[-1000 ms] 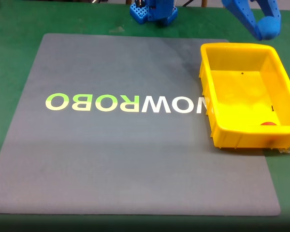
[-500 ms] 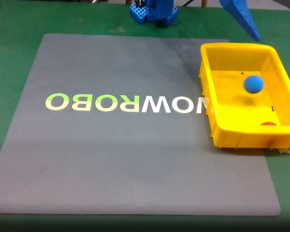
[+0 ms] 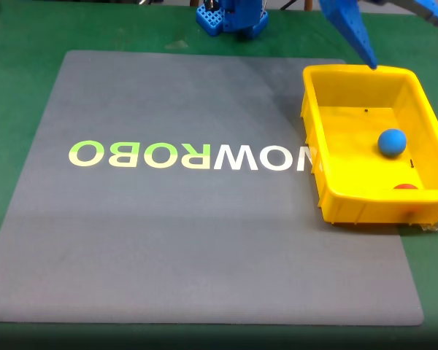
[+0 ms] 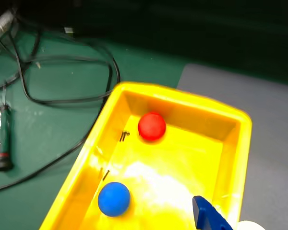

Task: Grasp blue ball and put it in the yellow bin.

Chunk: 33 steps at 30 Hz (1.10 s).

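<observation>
Blue ball (image 3: 392,142), matte foam-like sphere, lying on floor of yellow bin (image 3: 315,138), glossy rectangular plastic tub with sloping walls and thick rim. Red ball (image 4: 151,126) sitting near bin's end wall. Angular blue plastic fingers (image 3: 385,25) hanging spread and released above bin's far rim, grasping nothing; ball lying below, well apart. Bin resting on grey mat (image 3: 168,233) over green counter (image 3: 22,65).

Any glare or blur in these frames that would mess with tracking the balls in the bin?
Wrist view: strong white glare on the yellow bin floor, just right of the blue ball; the red ball is clear of it, both balls sharp. Fixed view: even light, soft focus, blue ball distinct, red ball mostly hidden behind the bin's near wall.
</observation>
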### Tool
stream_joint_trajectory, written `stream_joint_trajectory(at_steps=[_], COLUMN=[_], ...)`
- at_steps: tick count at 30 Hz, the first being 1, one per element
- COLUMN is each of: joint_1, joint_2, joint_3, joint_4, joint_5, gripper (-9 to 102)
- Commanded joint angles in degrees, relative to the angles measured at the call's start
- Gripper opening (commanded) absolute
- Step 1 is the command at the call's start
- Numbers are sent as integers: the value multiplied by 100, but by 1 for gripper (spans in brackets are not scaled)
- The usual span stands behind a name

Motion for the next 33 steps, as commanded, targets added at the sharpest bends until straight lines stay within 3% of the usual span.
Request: stream_joint_trajectory(at_steps=[1, 6, 10, 13, 21, 23, 33], joint_1=[255, 510, 677, 870, 1600, 1863, 2505], joint_2=[1160, 2751, 4263, 5370, 8552, 8596, 8596], joint_3=[501, 1811, 3103, 4008, 6381, 6601, 7928], joint_4=[26, 220, 413, 800, 2435, 2804, 2936], joint_5=[-193, -457, -571, -668, -888, -949, -1248], gripper=[51, 34, 7, 0, 0, 0, 0])
